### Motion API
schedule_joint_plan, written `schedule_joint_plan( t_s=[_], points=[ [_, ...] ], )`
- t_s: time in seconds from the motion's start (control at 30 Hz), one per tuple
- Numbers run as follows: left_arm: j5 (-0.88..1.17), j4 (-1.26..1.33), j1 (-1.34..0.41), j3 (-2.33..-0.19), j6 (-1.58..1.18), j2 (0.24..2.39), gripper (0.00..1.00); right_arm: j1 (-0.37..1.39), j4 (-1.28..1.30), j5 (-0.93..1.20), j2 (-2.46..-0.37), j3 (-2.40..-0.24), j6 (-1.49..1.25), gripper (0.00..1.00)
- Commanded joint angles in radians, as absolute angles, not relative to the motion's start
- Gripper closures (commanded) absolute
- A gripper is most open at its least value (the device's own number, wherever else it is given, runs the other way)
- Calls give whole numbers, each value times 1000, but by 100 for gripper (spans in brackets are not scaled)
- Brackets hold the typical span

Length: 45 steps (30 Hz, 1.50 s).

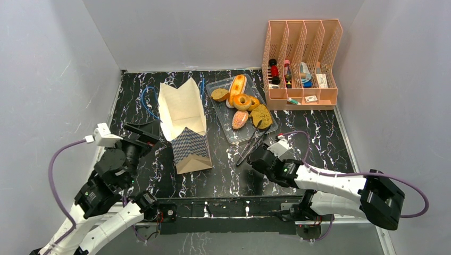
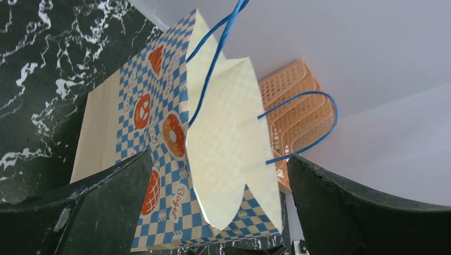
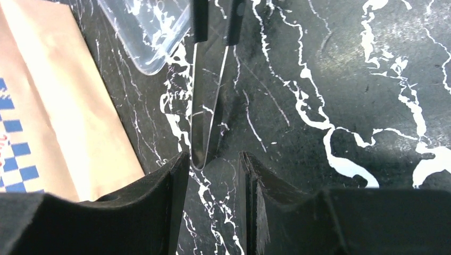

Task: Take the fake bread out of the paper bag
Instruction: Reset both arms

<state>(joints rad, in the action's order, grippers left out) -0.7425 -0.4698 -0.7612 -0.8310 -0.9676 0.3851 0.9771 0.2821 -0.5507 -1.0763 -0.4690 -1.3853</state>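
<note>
The paper bag (image 1: 183, 109) stands upright left of centre, its open mouth facing up, and no bread shows inside it. The fake bread lies on a clear tray (image 1: 228, 135): a long bun (image 1: 237, 85), a ring donut (image 1: 243, 100), a brown roll (image 1: 219, 94) and an oval reddish bun (image 1: 240, 119). My left gripper (image 1: 141, 135) stands wide open just left of the bag. In the left wrist view the bag (image 2: 213, 159) sits beyond my left gripper (image 2: 218, 156), untouched. My right gripper (image 3: 214, 155) is open and empty, low over the table.
Metal tongs (image 1: 250, 149) lie on the table in front of the right gripper, their closed end (image 3: 201, 154) beside its left finger. A peach file organizer (image 1: 300, 64) with small items stands at the back right. Blue cord handles (image 1: 146, 101) stick out at the bag's left and right sides. Grey walls enclose the table.
</note>
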Motion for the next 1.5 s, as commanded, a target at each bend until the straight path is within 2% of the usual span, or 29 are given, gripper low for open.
schedule_joint_plan(
  t_s=[0.0,0.23,0.37,0.47,0.5,0.57,0.63,0.73,0.9,1.03,1.17,1.3,1.47],
  points=[
    [-765,-507,-763,-956,-844,380,2,1061,368,-689,-1070,-577,-1335,63],
    [-914,-443,-694,-1157,-559,481,2,1213,569,-911,-1200,-813,-1212,62],
    [-1121,-307,-684,-1230,-335,595,2,1236,651,-1027,-1276,-997,-1098,60],
    [-1282,61,-685,-1168,46,653,2,1236,652,-1099,-1303,-1077,-1032,57],
    [-1292,357,-684,-1118,242,664,2,1236,642,-1121,-1304,-1091,-1015,53],
    [-1277,757,-684,-1025,567,690,2,1234,590,-1162,-1298,-1091,-969,48],
    [-1259,970,-684,-992,779,736,2,1225,492,-1192,-1281,-1069,-869,47],
    [-1235,1089,-681,-985,887,802,2,1142,376,-1135,-1257,-1053,-757,44],
    [-1183,918,-643,-1079,786,883,2,907,315,-915,-1264,-1056,-693,43],
    [-1085,379,-517,-1334,440,1042,2,861,325,-872,-1323,-1101,-646,42],
    [-903,-27,-339,-1624,159,1238,2,821,326,-837,-1370,-1135,-625,41],
    [-836,-35,-264,-1663,102,1348,2,767,291,-803,-1399,-1120,-619,41],
    [-724,-86,-72,-1566,-45,1419,2,755,201,-854,-1411,-1063,-572,41]
  ],
)
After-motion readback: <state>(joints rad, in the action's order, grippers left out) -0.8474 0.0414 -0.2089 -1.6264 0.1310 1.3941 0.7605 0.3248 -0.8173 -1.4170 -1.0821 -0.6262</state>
